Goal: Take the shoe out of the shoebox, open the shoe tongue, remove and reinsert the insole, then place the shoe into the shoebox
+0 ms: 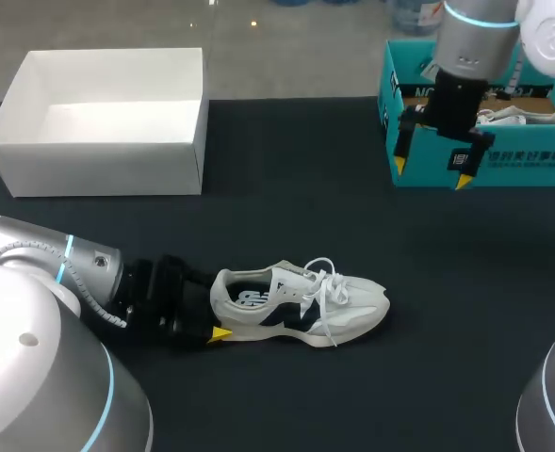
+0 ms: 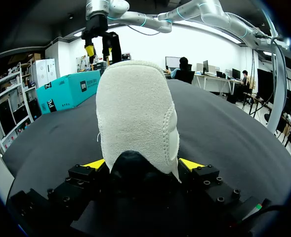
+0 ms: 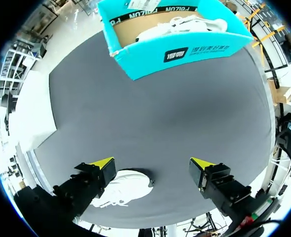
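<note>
- Off-white on the shoe [image 1: 301, 303], mid-frame, with a dark navy side panel, pale logo and white laces.
- Teal on the shoebox [image 1: 484, 155], upper right, with black label patches; brown cardboard inside.
- Plain white on the open box [image 1: 103, 122], upper left.
- Black across the table cloth [image 1: 286, 188].
- Black bodies, bright yellow tips on the left gripper [image 2: 142, 165] and right gripper [image 1: 432, 169].
- Silver-grey with thin light-blue rings on the left arm [image 1: 32, 273] and right arm [image 1: 475, 38].

The shoe [image 1: 301, 306] lies on the table [image 1: 286, 188], shoebox [image 1: 522, 160] behind, rightward.
</note>
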`<state>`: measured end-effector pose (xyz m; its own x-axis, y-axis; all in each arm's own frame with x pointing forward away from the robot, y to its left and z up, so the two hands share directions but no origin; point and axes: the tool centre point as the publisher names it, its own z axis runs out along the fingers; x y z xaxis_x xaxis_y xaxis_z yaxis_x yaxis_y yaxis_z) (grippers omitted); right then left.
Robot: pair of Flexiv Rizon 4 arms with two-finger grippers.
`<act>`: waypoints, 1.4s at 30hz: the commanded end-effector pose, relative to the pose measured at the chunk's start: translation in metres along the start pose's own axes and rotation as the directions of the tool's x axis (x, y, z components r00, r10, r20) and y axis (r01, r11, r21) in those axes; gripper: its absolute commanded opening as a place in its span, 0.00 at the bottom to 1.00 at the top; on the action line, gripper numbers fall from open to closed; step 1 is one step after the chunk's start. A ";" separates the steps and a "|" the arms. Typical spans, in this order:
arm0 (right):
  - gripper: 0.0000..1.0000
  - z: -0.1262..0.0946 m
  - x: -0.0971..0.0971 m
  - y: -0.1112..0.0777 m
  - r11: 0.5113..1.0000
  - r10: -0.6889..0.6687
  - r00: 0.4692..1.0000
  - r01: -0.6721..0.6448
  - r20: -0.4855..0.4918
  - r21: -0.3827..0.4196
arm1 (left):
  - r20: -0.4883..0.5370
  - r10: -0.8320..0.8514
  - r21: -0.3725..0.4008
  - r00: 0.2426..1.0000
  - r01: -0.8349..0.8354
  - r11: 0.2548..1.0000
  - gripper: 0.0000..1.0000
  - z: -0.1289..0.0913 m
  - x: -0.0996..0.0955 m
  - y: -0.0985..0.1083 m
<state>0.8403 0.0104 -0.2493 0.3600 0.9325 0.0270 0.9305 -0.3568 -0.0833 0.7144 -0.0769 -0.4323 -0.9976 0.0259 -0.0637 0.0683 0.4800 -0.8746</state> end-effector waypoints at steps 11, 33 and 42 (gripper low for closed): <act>1.00 0.019 0.077 -0.081 0.855 -0.517 0.853 0.510 0.078 0.088 | -0.002 0.000 -0.002 1.000 0.000 1.000 0.00 0.003 0.003 0.006; 1.00 0.022 0.108 -0.111 0.859 -0.512 0.846 0.496 0.151 0.129 | -0.002 0.000 -0.002 1.000 0.000 1.000 0.00 0.003 0.003 0.006; 1.00 0.048 0.126 -0.174 0.890 -0.453 0.884 0.442 0.118 0.108 | -0.002 0.000 -0.002 1.000 0.000 1.000 0.00 0.003 0.003 0.006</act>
<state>0.7369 0.1784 -0.2663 -0.1245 0.9906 -0.0566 0.9759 0.1119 -0.1873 0.7143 -0.0770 -0.4322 -0.9976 0.0260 -0.0636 0.0683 0.4798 -0.8747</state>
